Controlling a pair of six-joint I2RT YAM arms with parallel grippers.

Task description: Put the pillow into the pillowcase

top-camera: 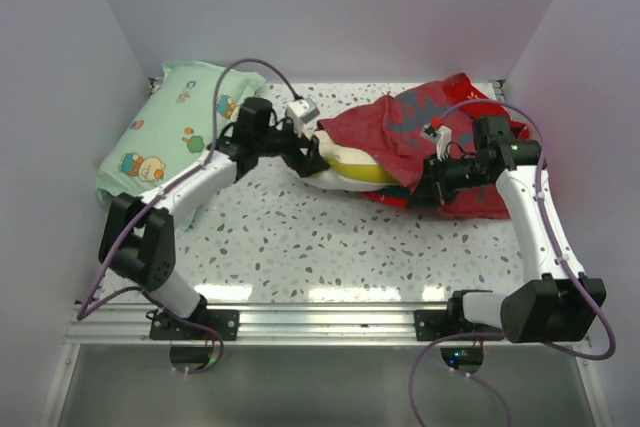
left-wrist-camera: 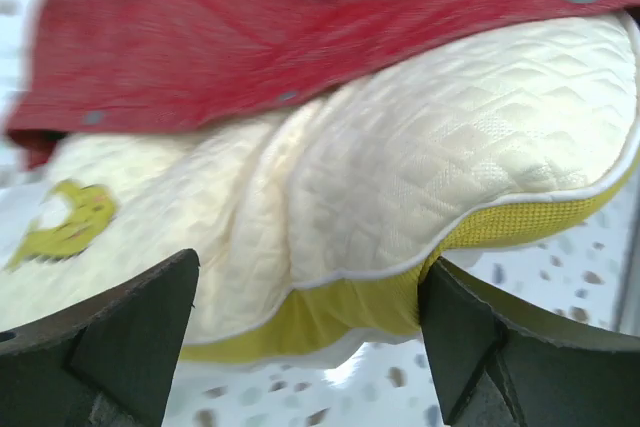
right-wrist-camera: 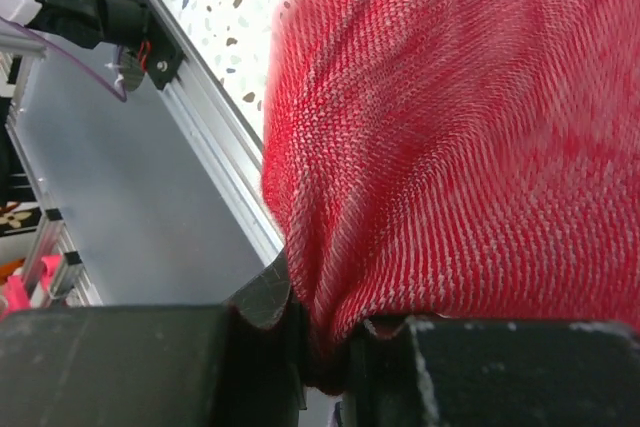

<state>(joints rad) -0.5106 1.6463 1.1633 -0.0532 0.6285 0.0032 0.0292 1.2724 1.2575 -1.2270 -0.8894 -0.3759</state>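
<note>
Red pillowcase, far right of desk, covers part of the cream pillow; insertion is part done. Right gripper is pinched on pillowcase fabric. Left gripper is wide, with the pillow's bare end between its jaws. Next, likely: grip pillow and push it deeper. Only the left wrist view shows the yellow mark; only the top view shows the overall lay.

On the table, pillow at middle rear, its right part inside the pillowcase, its left end just before my left gripper, my right gripper pinching the pillowcase's front left edge, spare pillow at far left rear.
</note>
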